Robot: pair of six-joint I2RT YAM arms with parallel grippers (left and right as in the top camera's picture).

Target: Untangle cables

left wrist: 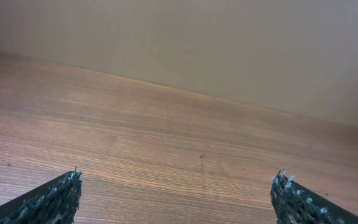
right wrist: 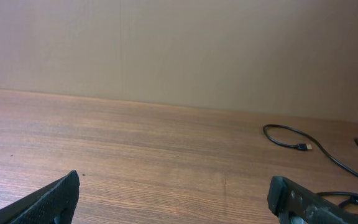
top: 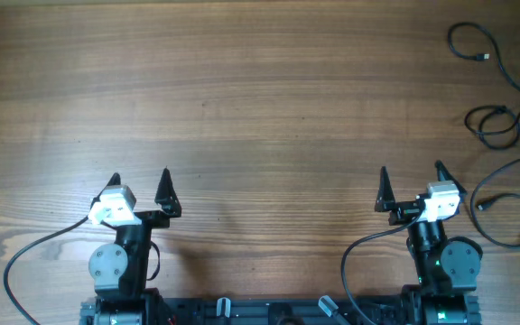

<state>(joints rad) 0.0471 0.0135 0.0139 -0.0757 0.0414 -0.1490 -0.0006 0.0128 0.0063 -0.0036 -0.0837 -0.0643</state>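
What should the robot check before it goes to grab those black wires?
1. Left gripper open and empty: ok.
2. Right gripper open and empty: ok.
3. Cables in sight: ok, all lying on the right side of the table.
4. Nearer arm known: ok, the right one is closer.
5. Every cable fully visible: not ok, some run off the overhead picture's edge.
6. Small coil knotted or only looped: cannot tell.

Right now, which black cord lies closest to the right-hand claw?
The wide loop beside the right gripper; the knotted coil and far-corner loop lie farther off.
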